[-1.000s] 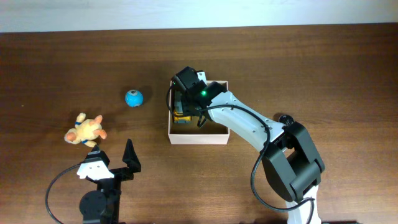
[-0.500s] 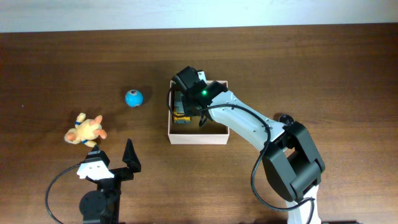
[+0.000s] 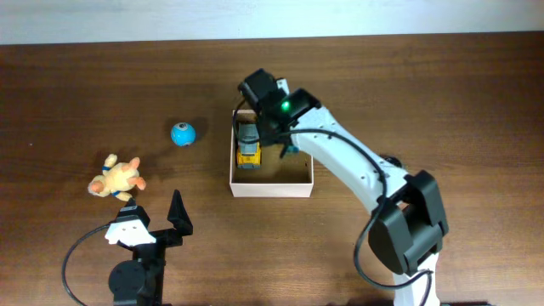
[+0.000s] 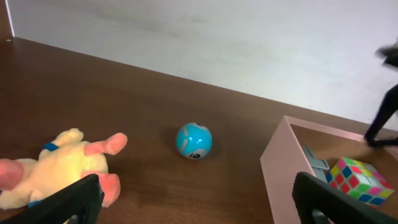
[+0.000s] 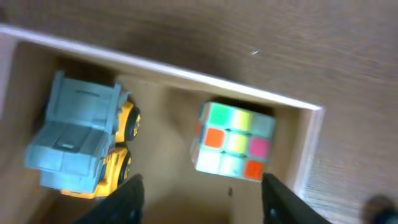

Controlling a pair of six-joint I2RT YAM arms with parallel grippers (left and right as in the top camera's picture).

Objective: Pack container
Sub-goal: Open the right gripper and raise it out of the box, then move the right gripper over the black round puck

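Right hand [image 5: 208, 204] was released, fingers spread, nothing between them, hanging above the container [image 3: 272, 189]. Directly below it in the wrist view lay a grey-and-yellow toy truck [image 5: 81, 143] on the left side of the box floor and a multicoloured puzzle cube [image 5: 233, 140] in the far right corner, apart from each other. Left hand [image 4: 199, 211] was also released and empty, low at the near edge of the bench [image 3: 85, 85], pointing toward the toys.

The bench was dark brown wood grain, with a plain pale wall behind its far edge. The container sat near mid-bench, white walls, tan inside.

Compared with a second ago, the right hand had come off the truck and risen toward the far wall of the box; the truck was now uncovered from overhead. The left arm, the box and the loose toys had not shifted.

A blue ball [image 3: 183, 133] lay on the bench left of the box, well apart from it. A yellow plush animal [image 3: 117, 177] with pink limbs lay farther left, near the left hand. From overhead the right arm crossed the box's right side and hid most of the cube.
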